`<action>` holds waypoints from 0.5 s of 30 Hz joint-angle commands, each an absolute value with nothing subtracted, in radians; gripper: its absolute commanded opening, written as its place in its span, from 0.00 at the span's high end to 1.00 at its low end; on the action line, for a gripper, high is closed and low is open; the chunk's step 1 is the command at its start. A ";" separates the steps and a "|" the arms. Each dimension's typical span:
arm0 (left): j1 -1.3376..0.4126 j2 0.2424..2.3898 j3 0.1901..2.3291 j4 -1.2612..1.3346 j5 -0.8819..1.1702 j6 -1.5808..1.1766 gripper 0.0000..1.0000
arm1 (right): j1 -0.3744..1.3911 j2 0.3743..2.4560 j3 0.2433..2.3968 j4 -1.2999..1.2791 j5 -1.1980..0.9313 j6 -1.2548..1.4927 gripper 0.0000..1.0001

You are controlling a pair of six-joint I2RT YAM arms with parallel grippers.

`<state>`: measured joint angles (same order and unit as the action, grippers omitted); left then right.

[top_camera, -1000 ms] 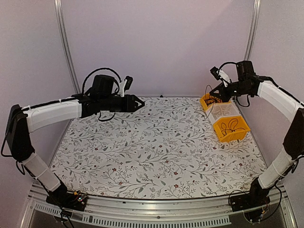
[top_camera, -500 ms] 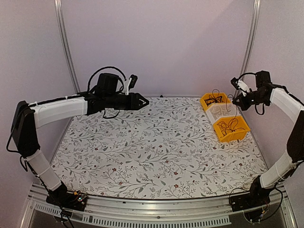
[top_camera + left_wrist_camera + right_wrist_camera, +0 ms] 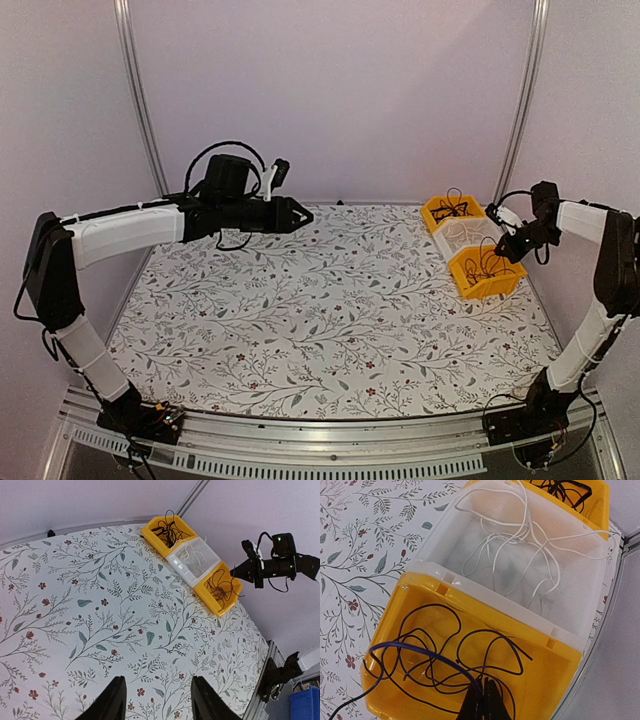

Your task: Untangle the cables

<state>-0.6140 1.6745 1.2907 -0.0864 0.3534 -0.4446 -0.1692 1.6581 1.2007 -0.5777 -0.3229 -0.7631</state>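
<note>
Directly beneath the right gripper (image 3: pixel 481 700), the cables (image 3: pixel 427 652) loop inside a yellow bin (image 3: pixel 555 680), and its fingers pinch one dark strand. Just beyond it sits a clear bin (image 3: pixel 485 592) of white wires (image 3: pixel 530 535). Well away, the left gripper (image 3: pixel 160 702) hangs spread, holding nothing.

1. Table (image 3: pixel 330 310): flat top with a floral print of grey leaves and small red flowers.
2. On it at far right, three touching in a row: far yellow bin (image 3: pixel 427 212), clear bin (image 3: pixel 452 240), near yellow bin (image 3: pixel 487 286).
</note>
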 commanded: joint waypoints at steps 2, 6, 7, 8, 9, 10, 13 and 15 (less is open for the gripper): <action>-0.613 1.653 1.281 -0.097 0.340 -0.438 0.53 | -0.166 1.734 1.240 -0.601 -0.316 -0.746 1.00; -0.612 1.642 1.262 -0.100 0.333 -0.445 0.53 | -0.166 1.774 1.248 -0.618 -0.297 -0.741 1.00; -0.612 1.640 1.256 -0.101 0.332 -0.449 0.53 | -0.166 1.780 1.250 -0.623 -0.289 -0.740 1.00; -0.612 1.636 1.249 -0.099 0.331 -0.452 0.53 | -0.165 1.787 1.249 -0.626 -0.283 -0.739 1.00; -0.612 1.633 1.243 -0.097 0.329 -0.454 0.53 | -0.166 1.792 1.249 -0.628 -0.275 -0.740 1.00; -0.612 1.630 1.237 -0.095 0.328 -0.456 0.53 | -0.165 1.796 1.247 -0.630 -0.267 -0.740 1.00; -0.613 1.623 1.223 -0.092 0.324 -0.459 0.53 | -0.166 1.799 1.255 -0.648 -0.255 -0.739 0.95; -0.612 1.618 1.214 -0.092 0.321 -0.460 0.53 | -0.166 1.797 1.264 -0.661 -0.243 -0.738 0.92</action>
<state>-0.6140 1.6581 1.2396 -0.0948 0.3317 -0.4534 -0.1692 1.7897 1.2236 -0.6250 -0.2729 -0.7464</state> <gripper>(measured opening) 0.470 0.061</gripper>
